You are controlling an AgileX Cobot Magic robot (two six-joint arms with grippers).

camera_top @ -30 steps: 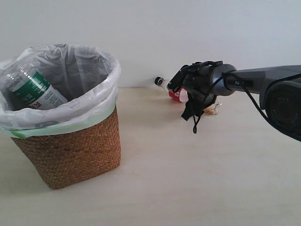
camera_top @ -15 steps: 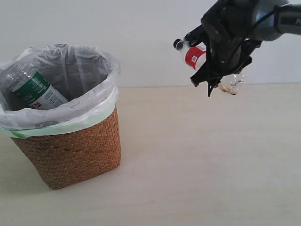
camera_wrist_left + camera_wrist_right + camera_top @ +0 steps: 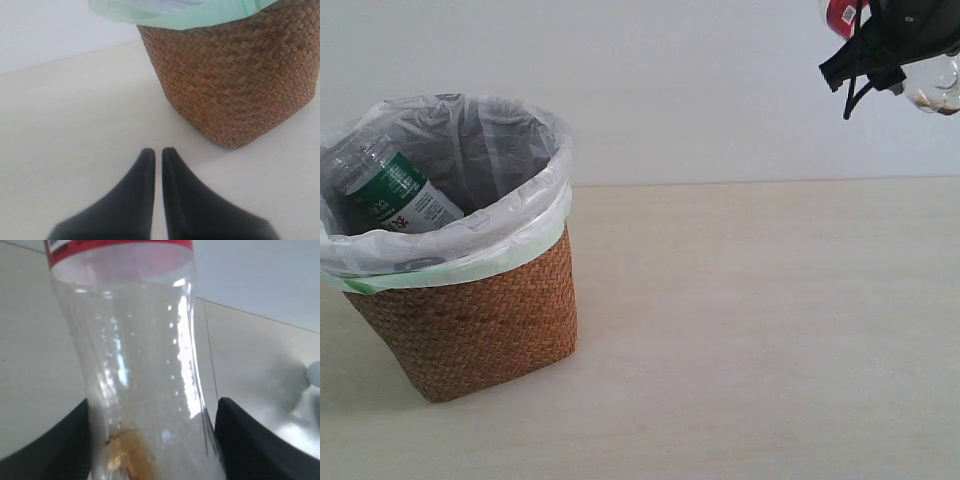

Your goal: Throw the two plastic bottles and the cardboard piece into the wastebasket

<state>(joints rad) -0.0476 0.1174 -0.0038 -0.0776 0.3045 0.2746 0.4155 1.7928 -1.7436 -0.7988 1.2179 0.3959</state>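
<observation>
Slim bottle [image 3: 842, 12], red label, clear body: held high in the top right corner of the exterior view, well above the table and well apart from the wastebasket [image 3: 480, 320]. Right gripper [image 3: 152, 440] pinches it across the lower body, one dark finger on each side. Brownish bit in the bottle's bottom; cannot tell what it is.

Green-label bottle [image 3: 395, 190]: already in the basket, leaning against the liner on the far left side. Cardboard piece: not in view anywhere.

Step in hand, as I judge it: carry the slim bottle across and drop it in.
- Travel high; clear the rim before coming down.
- Centre over the open mouth, right of the leaning bottle.
- Lower before letting go. An empty bottle is light and may bounce off the rim or the other bottle.
- Don't snag the loose bag [image 3: 510, 215] or nudge the basket.

Left gripper [image 3: 157, 160]: fingers pressed together, holding nothing, well above the table with the basket some way ahead of it.

Table [image 3: 750, 330]: pale beige, smooth, matte. Wall [image 3: 700, 90] behind: plain, pale grey-white.
</observation>
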